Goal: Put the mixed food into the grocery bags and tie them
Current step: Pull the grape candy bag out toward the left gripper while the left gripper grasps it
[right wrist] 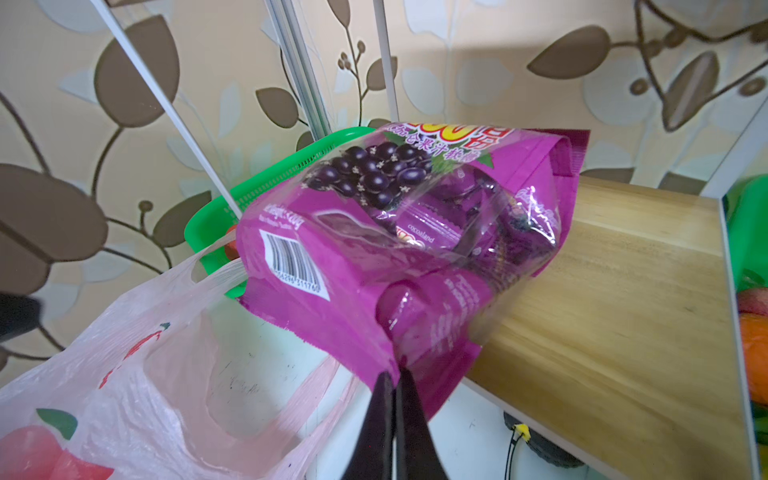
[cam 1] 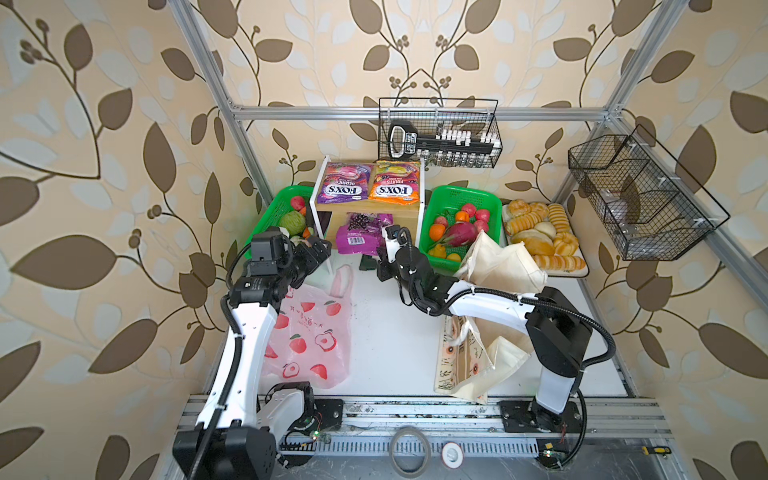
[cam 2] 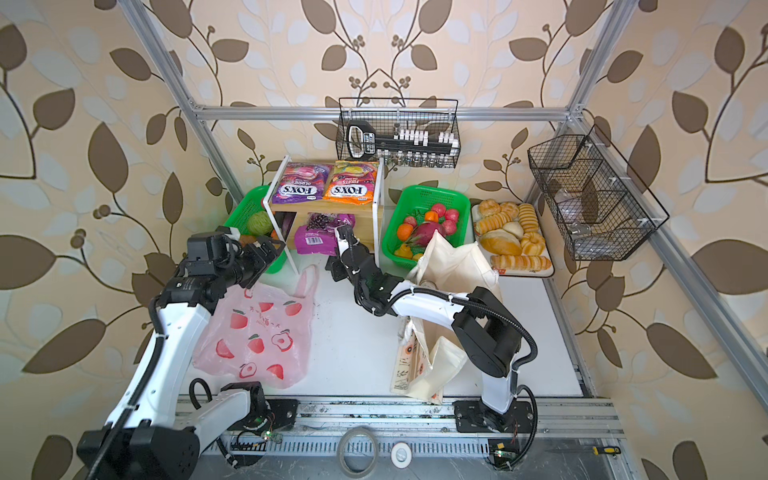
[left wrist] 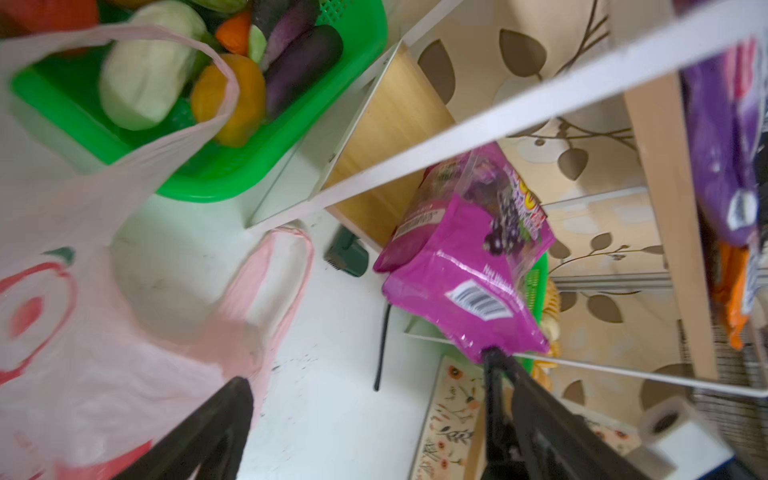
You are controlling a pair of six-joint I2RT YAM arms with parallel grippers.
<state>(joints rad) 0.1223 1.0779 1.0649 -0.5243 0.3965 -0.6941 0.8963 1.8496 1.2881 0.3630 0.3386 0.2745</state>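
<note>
In both top views the task looks barely begun; the pink plastic bag (cam 1: 307, 336) lies flat on the desk (cam 1: 395, 332) with no bulge of food, the canvas tote (cam 1: 503, 266) slumps against the green basket (cam 1: 457, 195), and neither is tied; whether anything sits inside the tote I cannot tell. The dragon fruit (cam 1: 461, 235) and an orange (cam 1: 436, 230) lie in that basket; the orange FOX'S packet (cam 1: 395, 185) lies on top of the wooden shelf (cam 1: 345, 206). The magenta barcoded packet (cam 1: 361, 237) sits at the shelf's lower level, its long axis seemingly front to back, grape print deep under the shelf, barcode end toward the desk; the right jaws meet its near corner.

Left wrist view: the left jaws gape wide and empty beside the bag's loop handle (left wrist: 301, 266); the packet hangs tilted, barcode end lowest.

Right wrist view: the right jaws are clenched on the packet's bottom seam, above the desk; 1 item gripped, with all bagging and 2 knots left.
</note>
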